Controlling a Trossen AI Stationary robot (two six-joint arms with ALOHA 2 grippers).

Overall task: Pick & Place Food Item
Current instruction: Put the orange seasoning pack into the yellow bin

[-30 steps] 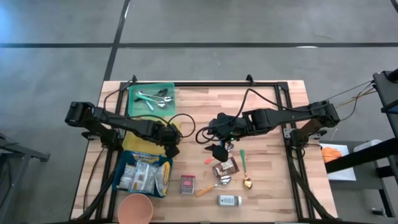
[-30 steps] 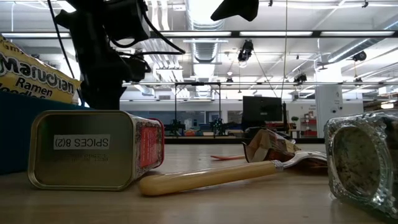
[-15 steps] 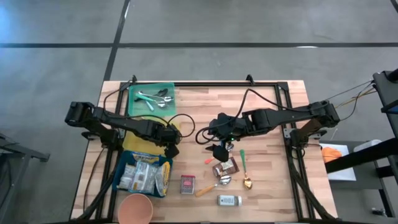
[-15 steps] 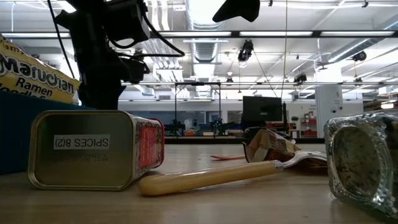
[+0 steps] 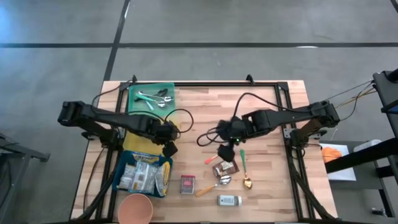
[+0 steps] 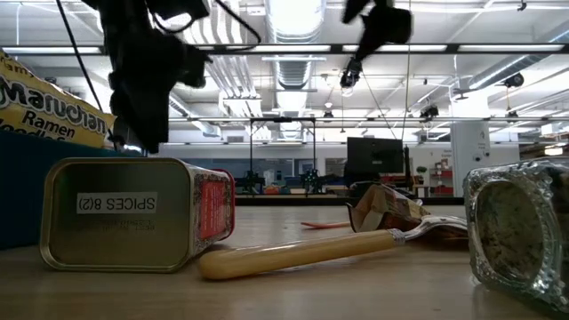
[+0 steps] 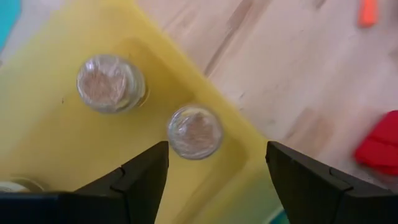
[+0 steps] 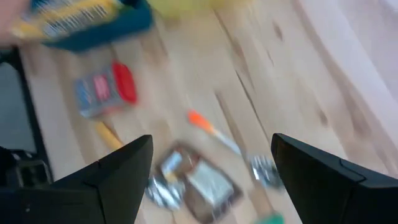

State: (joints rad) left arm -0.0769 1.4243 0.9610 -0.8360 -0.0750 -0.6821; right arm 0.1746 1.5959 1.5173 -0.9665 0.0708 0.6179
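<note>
Left gripper [image 7: 214, 171] is held over the yellow tray [image 7: 56, 155], jaws apart, nothing gripped; two spice jars [image 7: 194, 132] are seen upright in the tray; right gripper [image 5: 225, 151] hangs above the bench [image 5: 267, 180], jaws apart, near the brown packet [image 5: 225, 167].

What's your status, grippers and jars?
Left gripper open above yellow tray. Two jars upright inside. Right gripper open, empty, over brown packet.
</note>
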